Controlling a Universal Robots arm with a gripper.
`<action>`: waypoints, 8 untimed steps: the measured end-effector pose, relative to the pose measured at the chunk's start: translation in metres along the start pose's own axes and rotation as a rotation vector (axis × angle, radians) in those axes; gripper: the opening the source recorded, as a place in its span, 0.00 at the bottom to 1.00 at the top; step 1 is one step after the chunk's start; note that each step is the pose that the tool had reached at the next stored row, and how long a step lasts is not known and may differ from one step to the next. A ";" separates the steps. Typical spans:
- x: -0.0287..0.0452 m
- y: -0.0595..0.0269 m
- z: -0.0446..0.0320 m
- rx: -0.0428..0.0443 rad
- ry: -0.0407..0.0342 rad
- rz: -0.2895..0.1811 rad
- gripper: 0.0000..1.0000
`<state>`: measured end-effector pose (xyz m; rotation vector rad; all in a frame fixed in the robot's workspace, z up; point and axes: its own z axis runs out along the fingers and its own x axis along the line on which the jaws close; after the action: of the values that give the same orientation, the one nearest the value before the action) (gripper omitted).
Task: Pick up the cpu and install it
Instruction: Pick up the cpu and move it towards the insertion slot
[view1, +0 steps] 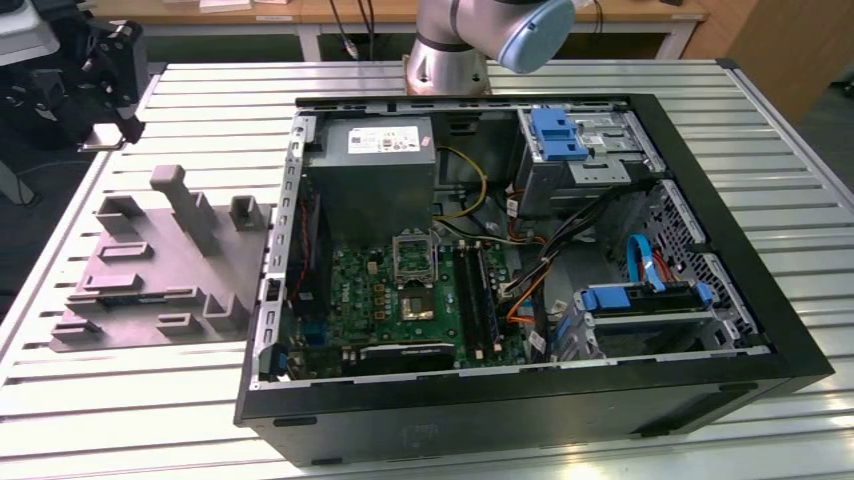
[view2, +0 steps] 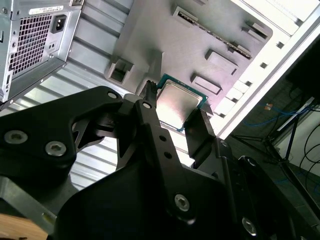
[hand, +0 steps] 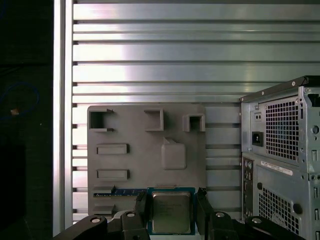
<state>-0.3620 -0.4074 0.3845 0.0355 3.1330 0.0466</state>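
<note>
The cpu (hand: 171, 212) is a flat square chip with a dull silver top and a thin blue-green rim. My gripper (hand: 171, 209) is shut on it, one black finger (hand: 141, 207) against each of two opposite edges. The second wrist view shows the same hold: the cpu (view2: 179, 102) sits between the fingertips (view2: 201, 125) of the gripper (view2: 175, 107), raised well above the grey fixture (view2: 190, 35). In the exterior view the silver-framed socket (view1: 414, 258) lies on the green motherboard inside the open computer case (view1: 534, 410). The arm's base (view1: 447, 60) stands behind the case.
The grey plastic fixture (view1: 160, 270) with upright blocks lies on the slatted aluminium table (view1: 134, 400), at the exterior view's left of the case. In the first wrist view the fixture (hand: 150, 150) is below the gripper and the case's rear panel (hand: 285, 160) stands beside it. Cables and drive bays (view1: 641, 300) crowd the case.
</note>
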 end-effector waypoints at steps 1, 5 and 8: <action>-0.0003 0.0000 0.0000 0.0000 0.0000 0.000 0.47; -0.0017 0.0000 0.0000 -0.0001 -0.0001 0.000 0.47; -0.0026 0.0001 0.0000 0.0000 0.0000 0.000 0.47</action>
<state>-0.3593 -0.4074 0.3845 0.0355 3.1330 0.0466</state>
